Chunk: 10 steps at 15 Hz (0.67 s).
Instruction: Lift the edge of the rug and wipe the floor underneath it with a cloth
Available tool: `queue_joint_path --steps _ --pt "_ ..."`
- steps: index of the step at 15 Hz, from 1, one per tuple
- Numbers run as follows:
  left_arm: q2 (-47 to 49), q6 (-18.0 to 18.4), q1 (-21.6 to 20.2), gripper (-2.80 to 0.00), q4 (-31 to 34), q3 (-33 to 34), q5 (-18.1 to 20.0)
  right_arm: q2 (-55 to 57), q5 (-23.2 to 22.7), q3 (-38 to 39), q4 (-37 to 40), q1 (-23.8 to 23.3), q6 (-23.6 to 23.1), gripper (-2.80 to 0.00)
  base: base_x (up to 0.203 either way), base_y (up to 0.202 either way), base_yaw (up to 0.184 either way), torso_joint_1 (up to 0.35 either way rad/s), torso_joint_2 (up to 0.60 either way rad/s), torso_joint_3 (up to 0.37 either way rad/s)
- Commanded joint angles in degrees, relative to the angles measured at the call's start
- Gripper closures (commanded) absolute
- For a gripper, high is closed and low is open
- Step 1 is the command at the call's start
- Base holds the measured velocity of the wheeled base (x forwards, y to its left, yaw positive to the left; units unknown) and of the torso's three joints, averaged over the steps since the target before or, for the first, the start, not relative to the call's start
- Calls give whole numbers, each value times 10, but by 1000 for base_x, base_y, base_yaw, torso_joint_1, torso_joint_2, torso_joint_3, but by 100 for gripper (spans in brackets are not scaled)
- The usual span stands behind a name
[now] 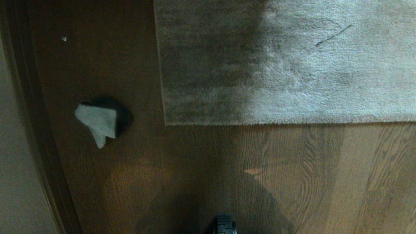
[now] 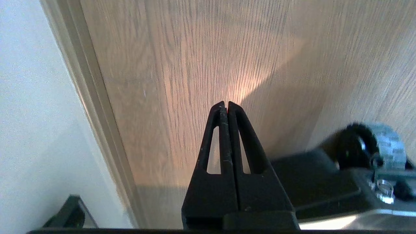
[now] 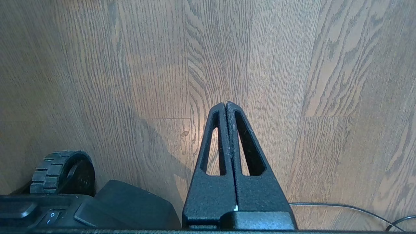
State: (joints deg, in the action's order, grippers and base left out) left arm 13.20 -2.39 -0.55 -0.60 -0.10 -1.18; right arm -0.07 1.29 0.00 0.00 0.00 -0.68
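Here both claws, left claw [image 2: 225, 105] and right claw [image 3: 226, 106], hang closed over the floor [image 3: 130, 65].

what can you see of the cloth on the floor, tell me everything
The cloth is a small pale grey-white rag, soft-looking and crumpled into a rough triangle with one corner trailing toward the robot. It lies on the dark brown wooden floor, left of the rug and clear of its edge. A dark patch shows behind it, likely shadow. No gripper touches it.
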Motion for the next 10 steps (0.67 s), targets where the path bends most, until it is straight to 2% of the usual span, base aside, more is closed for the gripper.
queue_joint_path --steps 1,4,10 --pt "-62 -1 2 0 0 0 0 1 0 0 0 0 -1 0 0 0 0 0 0 0" --pt "-132 -1 6 0 1 0 0 1 0 0 0 0 0 0 0 0 0 0 0 0" --pt "-132 -1 6 0 1 0 -1 1 0 0 0 0 0 0 0 0 0 0 0 0"
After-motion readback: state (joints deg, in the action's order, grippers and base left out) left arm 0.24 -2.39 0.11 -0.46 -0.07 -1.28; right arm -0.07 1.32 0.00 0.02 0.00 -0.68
